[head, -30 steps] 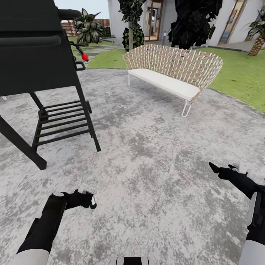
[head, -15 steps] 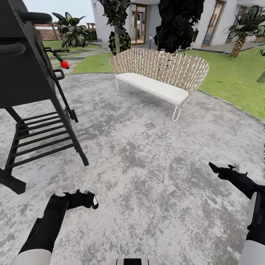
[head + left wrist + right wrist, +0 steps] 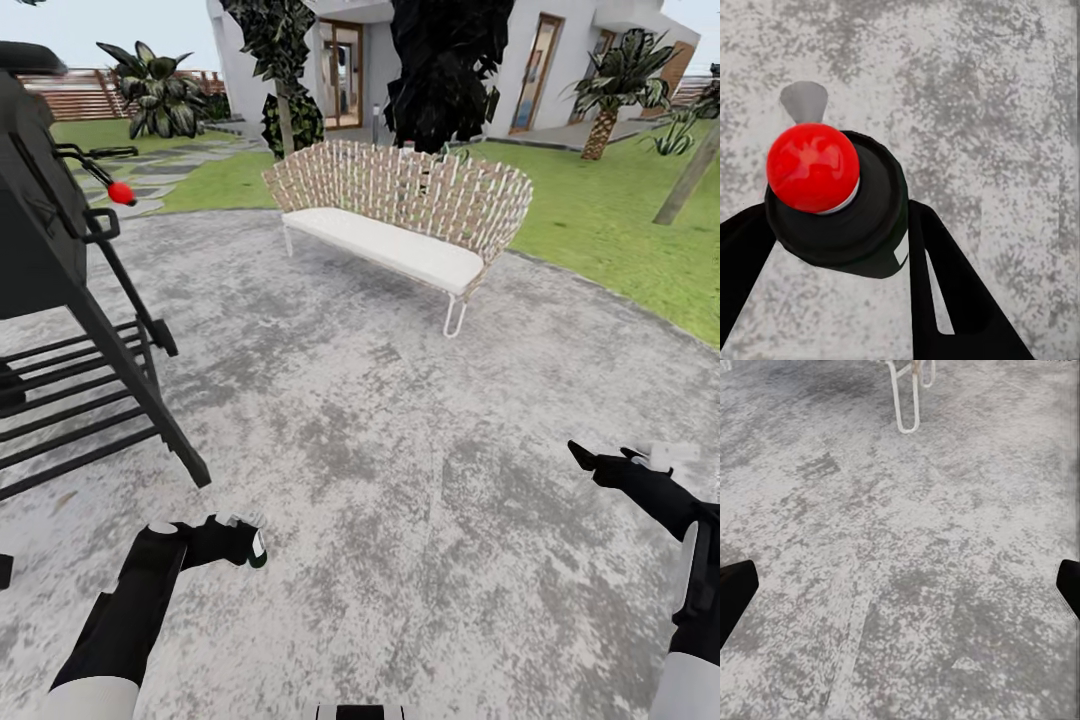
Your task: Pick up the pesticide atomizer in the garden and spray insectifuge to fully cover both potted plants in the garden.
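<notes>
So the robot is out on the grey mottled patio (image 3: pixel 400 450) with both arms held low in front of it. The left gripper (image 3: pixel 245 545) is pinching the spray bottle (image 3: pixel 256 549), and in the head view you just catch the dark green end with a bit of white label poking out past the fingers. The left wrist view is way clearer: the bottle (image 3: pixel 862 217) sits between the two black fingers (image 3: pixel 945 292), pointing down at the paving, with a shiny red ball-shaped cap (image 3: pixel 812 166) on top and a small white label patch on its side. The right gripper (image 3: pixel 605 462) is over at the right side, holding nothing, fingers spread wide; in the right wrist view the two black fingertips (image 3: pixel 735 589) sit at opposite edges with bare paving between them. Ahead there's a woven bench (image 3: pixel 400 205) with a white seat cushion standing on the patio near the lawn (image 3: pixel 620 230). To the left is a black grill (image 3: pixel 60 290) on slatted legs with a red knob (image 3: pixel 121 192) sticking out. Further back you see a palm (image 3: pixel 610 95), a white house (image 3: pixel 520 60) and a brown slatted fence (image 3: pixel 75 100).
</notes>
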